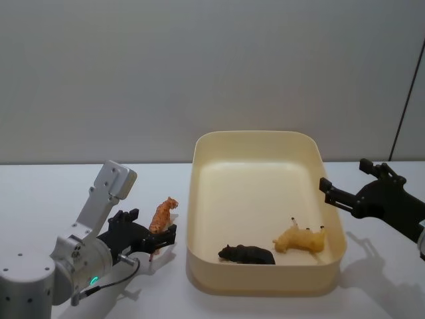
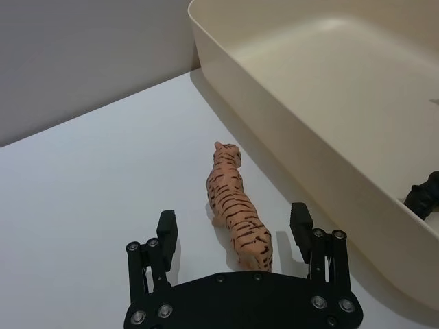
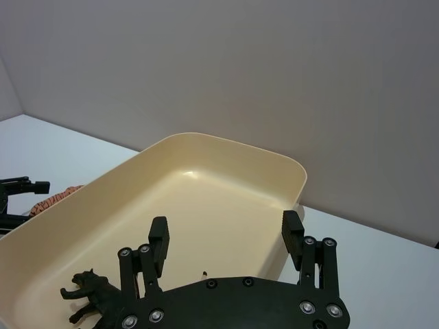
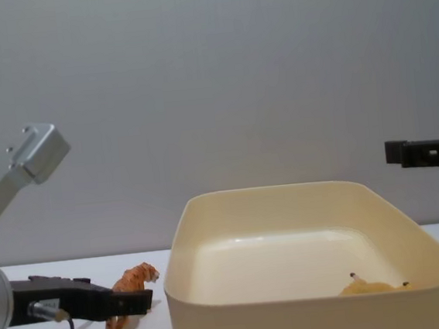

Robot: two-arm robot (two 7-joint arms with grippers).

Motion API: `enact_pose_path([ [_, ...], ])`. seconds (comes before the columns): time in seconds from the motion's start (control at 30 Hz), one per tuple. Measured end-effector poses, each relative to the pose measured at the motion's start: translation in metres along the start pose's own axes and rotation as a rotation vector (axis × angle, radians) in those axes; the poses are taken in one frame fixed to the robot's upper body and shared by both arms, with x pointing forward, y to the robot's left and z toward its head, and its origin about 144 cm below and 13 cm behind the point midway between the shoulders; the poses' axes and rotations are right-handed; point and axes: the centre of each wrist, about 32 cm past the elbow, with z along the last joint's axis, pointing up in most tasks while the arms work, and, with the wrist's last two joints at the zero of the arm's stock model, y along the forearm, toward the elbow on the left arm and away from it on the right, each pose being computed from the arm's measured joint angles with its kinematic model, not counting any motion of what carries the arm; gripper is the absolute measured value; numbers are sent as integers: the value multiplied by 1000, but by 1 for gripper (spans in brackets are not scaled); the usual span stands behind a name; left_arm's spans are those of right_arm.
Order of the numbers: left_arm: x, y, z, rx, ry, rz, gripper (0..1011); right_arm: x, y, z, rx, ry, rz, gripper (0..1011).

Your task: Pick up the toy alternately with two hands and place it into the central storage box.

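An orange striped tiger toy [image 1: 161, 216] stands on the white table just left of the central storage box [image 1: 252, 135], a cream-yellow tub. My left gripper [image 1: 149, 229] is low at the tiger, open, one finger on each side of its hind end without touching it. The left wrist view shows the tiger [image 2: 233, 212] between the spread fingers [image 2: 167, 229]. My right gripper [image 1: 345, 176] hovers open and empty above the box's right rim. A black animal toy [image 1: 247, 254] and a yellow one [image 1: 300, 239] lie inside the box near its front wall.
The box wall [image 2: 309, 164] runs close beside the tiger. White table [image 1: 40, 199] stretches to the left of the box, with a grey wall behind.
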Motion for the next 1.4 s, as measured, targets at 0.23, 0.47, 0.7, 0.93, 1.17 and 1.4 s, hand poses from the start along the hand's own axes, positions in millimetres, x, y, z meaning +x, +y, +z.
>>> enact_pose_path([
  [0.23, 2, -8, 2, 13, 1, -9, 991, 0, 0, 0, 0, 0, 0, 1001],
  [0.47, 4, -12, 4, 20, 1, -14, 814, 0, 0, 0, 0, 0, 0, 1001],
  [0.7, 5, -15, 5, 25, 1, -17, 623, 0, 0, 0, 0, 0, 0, 1001],
  [0.93, 5, -15, 5, 26, -1, -16, 393, 0, 0, 0, 0, 0, 0, 1001],
  [1.17, 3, -14, 8, 4, -13, 27, 292, 0, 0, 0, 0, 0, 0, 1001],
  [1.4, 0, -11, 15, -47, -31, 98, 292, 0, 0, 0, 0, 0, 0, 1001],
])
